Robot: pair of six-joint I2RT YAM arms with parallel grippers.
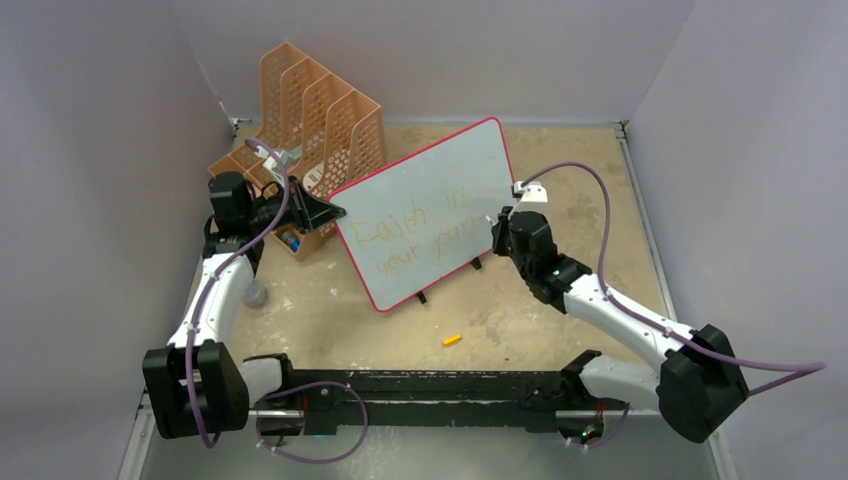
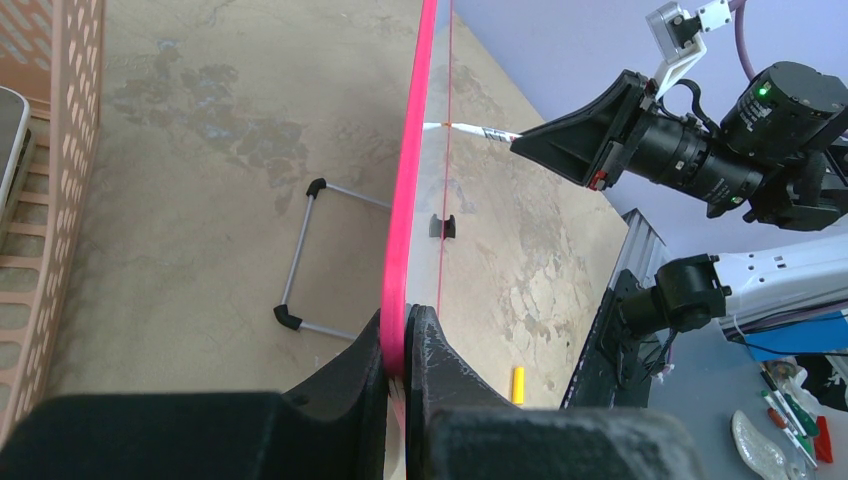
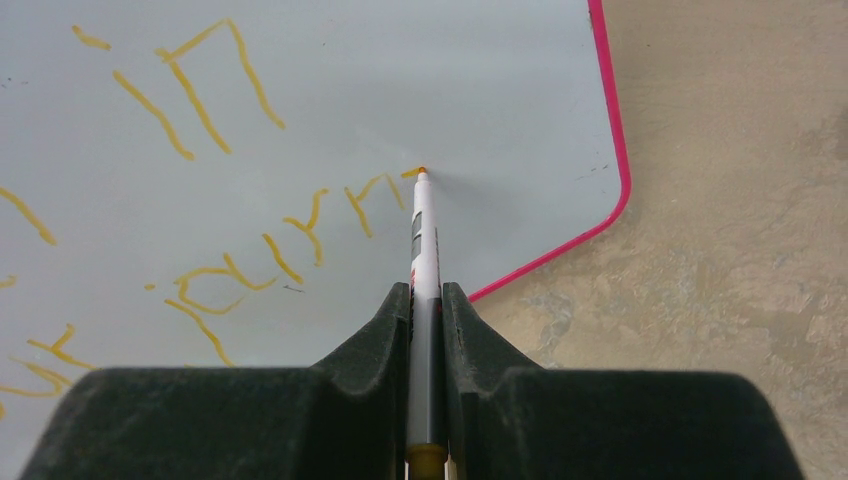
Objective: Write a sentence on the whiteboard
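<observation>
Left pincer (image 2: 403, 318) clamped on whiteboard (image 2: 412, 150) frame, right pincer (image 3: 427, 292) gripping marker (image 3: 424, 230), both arms seemingly stretched forward.

One whiteboard (image 1: 440, 190), one marker (image 3: 425, 240), one orange file rack (image 1: 320, 110), one yellow cap (image 1: 452, 340), two end effectors (image 1: 335, 212) (image 1: 498, 222).

Whiteboard (image 1: 440, 180): standing mid-table.
File rack (image 1: 325, 120): behind whiteboard's left edge.
Marker cap (image 1: 452, 340): on table (image 1: 560, 180), before whiteboard.
</observation>
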